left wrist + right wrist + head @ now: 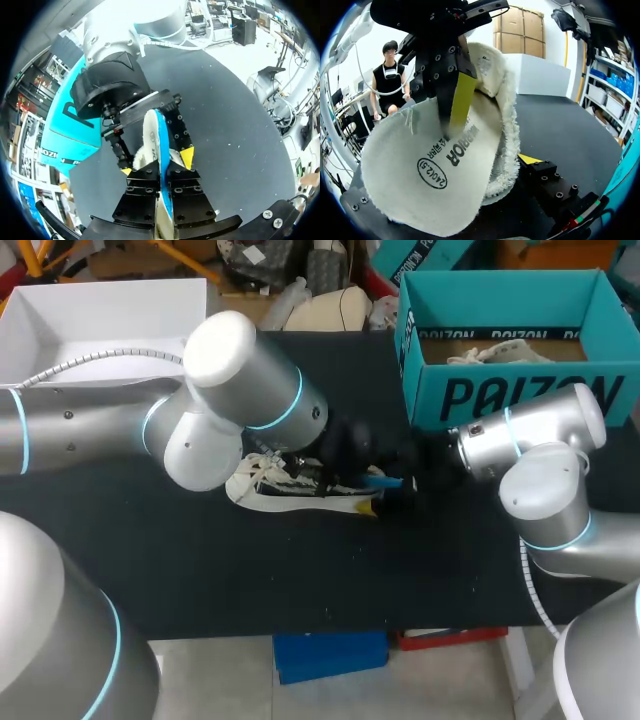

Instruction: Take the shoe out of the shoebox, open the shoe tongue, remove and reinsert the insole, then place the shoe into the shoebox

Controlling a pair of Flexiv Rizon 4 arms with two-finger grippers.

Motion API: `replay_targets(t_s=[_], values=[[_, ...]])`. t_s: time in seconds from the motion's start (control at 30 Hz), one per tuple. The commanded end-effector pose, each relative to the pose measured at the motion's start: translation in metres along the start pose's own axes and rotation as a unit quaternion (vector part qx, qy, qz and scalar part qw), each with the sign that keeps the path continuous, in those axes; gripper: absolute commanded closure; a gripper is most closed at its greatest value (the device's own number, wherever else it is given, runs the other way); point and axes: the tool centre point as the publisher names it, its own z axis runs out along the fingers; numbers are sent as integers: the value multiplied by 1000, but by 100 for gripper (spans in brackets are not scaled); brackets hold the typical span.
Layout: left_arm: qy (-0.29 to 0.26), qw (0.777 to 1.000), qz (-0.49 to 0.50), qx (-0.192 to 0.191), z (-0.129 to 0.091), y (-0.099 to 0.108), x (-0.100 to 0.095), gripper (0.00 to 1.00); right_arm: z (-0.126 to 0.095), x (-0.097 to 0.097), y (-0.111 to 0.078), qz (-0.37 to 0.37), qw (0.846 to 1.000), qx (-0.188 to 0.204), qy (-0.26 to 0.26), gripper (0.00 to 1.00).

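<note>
Done: shoe (290, 485) out, lying on the table; insole (435, 160) partly out of it.
Left: reinsert the insole, box the shoe.
Left gripper (159, 167): clamped on the insole, held on edge.
Right gripper (400, 485): fingers spread either side of the insole's far end, not gripping.
Shoebox (520, 395): open, something white and laced inside.

White lace-up shoe (290, 485) lies at the centre of the frame, laces toward the left; its cream, blue-backed insole (150, 135) stands on edge at the shoe's right end; the open teal shoebox (510, 395) sits at upper right
</note>
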Motion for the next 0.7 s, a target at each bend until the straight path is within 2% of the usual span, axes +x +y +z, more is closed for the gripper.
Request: replay_targets(t_s=[0.03,0.13,0.2,0.27,0.43,0.57,0.63,0.67,0.7], values=[[-4,1000,5,27,-31,-6,5,100,5,0,-3,1,1000,1,0,100],[-4,999,5,49,-52,-11,5,100,5,0,-3,1,1000,1,0,100],[4,996,-9,89,-71,-18,3,100,5,0,-3,1,1000,1,0,100],[0,995,1,99,-84,-24,3,100,5,0,-3,1,1000,1,0,100],[14,988,-9,152,-121,-46,6,100,5,0,-3,1,1000,1,0,100],[7,979,-58,193,-149,-71,-1,100,5,0,-3,1,1000,1,0,100],[18,969,-88,232,-162,-87,-4,100,5,0,-3,1,1000,1,0,100],[16,967,-102,234,-167,-95,-6,100,5,0,-3,1,1000,1,0,100],[20,960,-115,255,-174,-104,-7,100,5,0,-3,1,1000,1,0,100]])
